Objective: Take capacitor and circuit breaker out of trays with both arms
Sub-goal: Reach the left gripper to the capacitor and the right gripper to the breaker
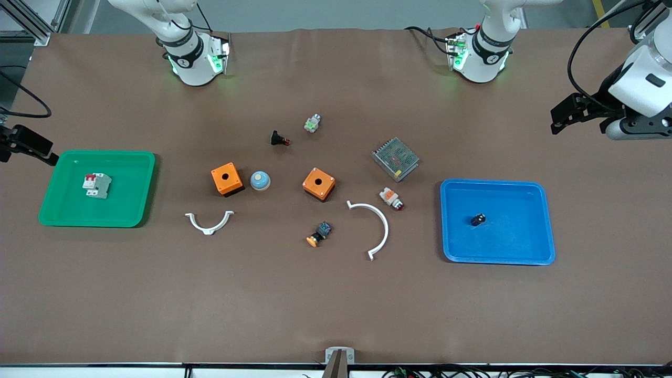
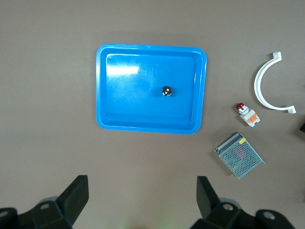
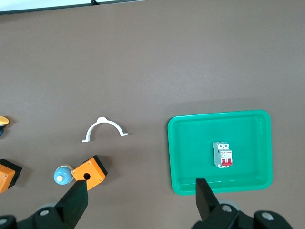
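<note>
Right wrist view alone shows right pincer [image 3: 138,198] wide open, empty; left pincer [image 2: 142,193] likewise.

Brown table [image 1: 336,304] carrying green tray [image 1: 136,212], blue tray [image 1: 541,247], two orange boxes [image 1: 227,179], two white curved clips [image 1: 209,223], mesh-covered power supply [image 1: 395,158], scattered push-buttons [image 1: 319,234].

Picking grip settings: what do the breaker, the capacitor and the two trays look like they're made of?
The breaker: matte white-grey moulded plastic, red levers.
The capacitor: black casing, a bright glint on its end in the left wrist view, perhaps metal; too small to tell.
The green tray and the blue tray: glossy moulded plastic, with light reflections and rounded rims.
The left hand and the right hand hang open above them.
</note>
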Motion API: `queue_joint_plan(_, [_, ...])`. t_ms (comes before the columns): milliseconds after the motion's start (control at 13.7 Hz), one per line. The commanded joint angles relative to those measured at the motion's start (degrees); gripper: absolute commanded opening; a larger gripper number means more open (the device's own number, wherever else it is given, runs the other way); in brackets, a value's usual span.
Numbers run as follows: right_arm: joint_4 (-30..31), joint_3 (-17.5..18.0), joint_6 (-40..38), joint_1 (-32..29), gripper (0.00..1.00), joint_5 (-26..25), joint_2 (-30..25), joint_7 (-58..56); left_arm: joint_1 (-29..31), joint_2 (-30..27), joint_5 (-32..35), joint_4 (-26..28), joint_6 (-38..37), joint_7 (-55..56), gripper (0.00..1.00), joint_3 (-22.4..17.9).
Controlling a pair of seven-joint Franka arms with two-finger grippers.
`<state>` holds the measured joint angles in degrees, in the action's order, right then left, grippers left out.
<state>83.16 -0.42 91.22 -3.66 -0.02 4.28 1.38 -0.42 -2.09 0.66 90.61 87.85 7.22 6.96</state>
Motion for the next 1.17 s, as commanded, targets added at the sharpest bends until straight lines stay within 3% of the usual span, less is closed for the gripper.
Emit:
queue_joint_plan(0, [-1.34,-0.19,-0.34,0.41,1.00,0.64,0.82,-0.32,0.33,0.42,-0.58,-0.96,-1.11,-1.68,1.00,-0.11])
queue_joint_plan(438, [-1.34,-0.19,0.01,0.24,1.00,0.46,0.73,-0.50,0.25,7.00,-0.14,-2.72,-0.32,-4.68,1.00,-0.55])
queue_joint_plan(803, [-1.25,-0.28,-0.68,0.41,1.00,-0.06,0.99,-0.41,0.42,9.29,-0.31,9.91,15.73,-1.60,1.00,-0.37])
queue_joint_plan(949, [-0.81,-0.28,-0.78,-0.03,1.00,-0.50,1.26,-0.50,0.33,12.62,-0.31,13.53,22.33,-1.68,1.00,-0.37])
queue_joint_plan(1095, [0.16,-0.28,-0.95,0.32,1.00,-5.66,4.31,-0.50,0.33,16.84,-0.31,15.12,27.26,-1.68,1.00,-0.37])
